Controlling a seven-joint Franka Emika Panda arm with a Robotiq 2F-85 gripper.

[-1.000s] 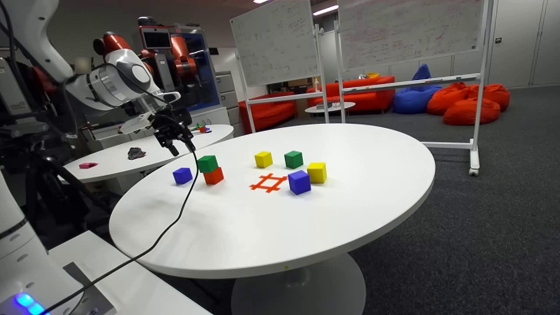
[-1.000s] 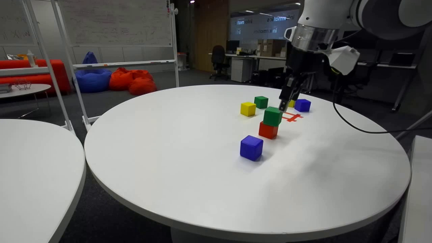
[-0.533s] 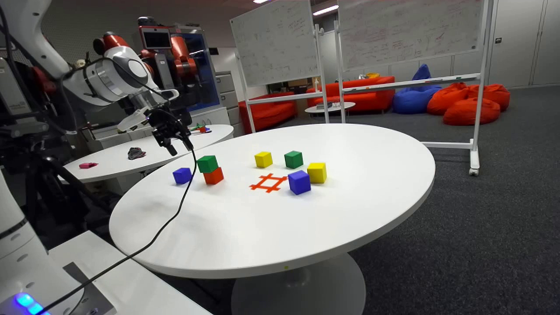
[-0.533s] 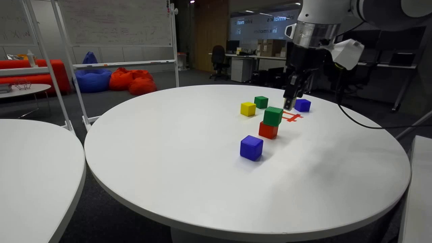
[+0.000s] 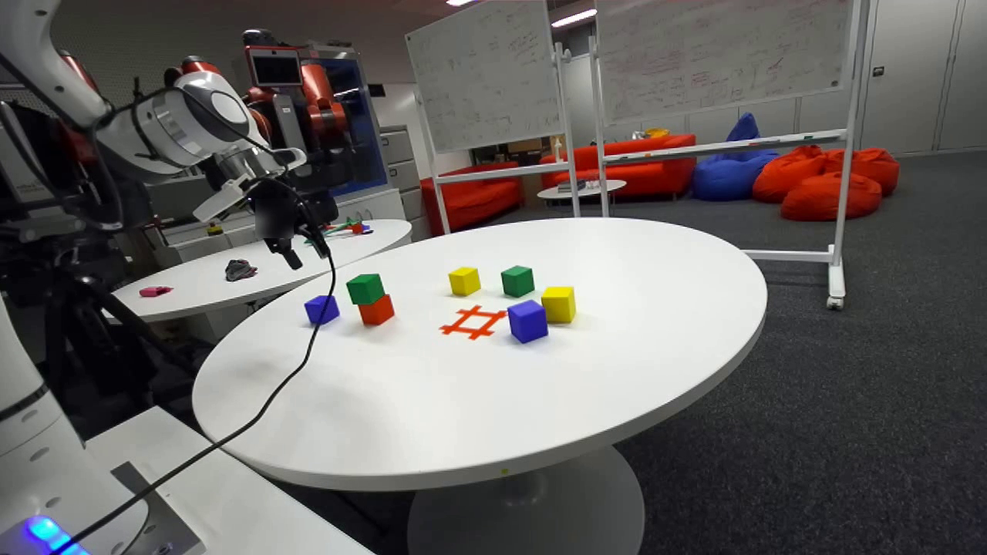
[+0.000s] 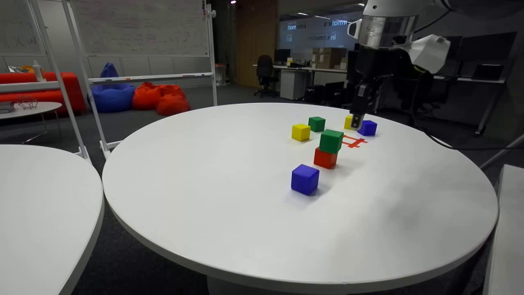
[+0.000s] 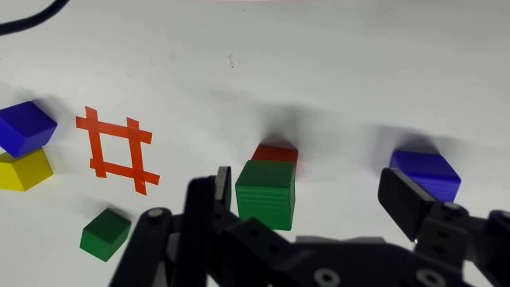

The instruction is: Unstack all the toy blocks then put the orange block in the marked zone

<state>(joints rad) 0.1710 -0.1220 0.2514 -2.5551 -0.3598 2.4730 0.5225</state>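
The orange block point(image 5: 377, 310) rests on the table with a green block point(image 5: 365, 290) stacked on it. A blue block point(image 6: 305, 179) stands beside this stack. The marked zone point(image 7: 113, 129), a hash of red-orange tape, is bare. Beyond it are a second blue block point(image 5: 528, 321), two yellow blocks point(image 5: 558, 304) point(image 5: 464, 281) and another green block point(image 5: 517, 281), each on the table. My gripper point(image 7: 308, 185) is open and holds nothing. In both exterior views it hovers higher than the stack, apart from it. From the wrist, the stacked green block appears between the fingers, nearer the left one.
The round white table point(image 6: 229, 229) carries all the blocks. A black cable point(image 5: 289, 378) hangs from the arm across its near side. A second white table point(image 5: 231, 274) with small items stands close behind, and whiteboards point(image 5: 486, 77) are farther back.
My gripper has risen and drawn back, going up and left in one exterior picture and up and right in another. It has stayed open. The blocks have not moved.
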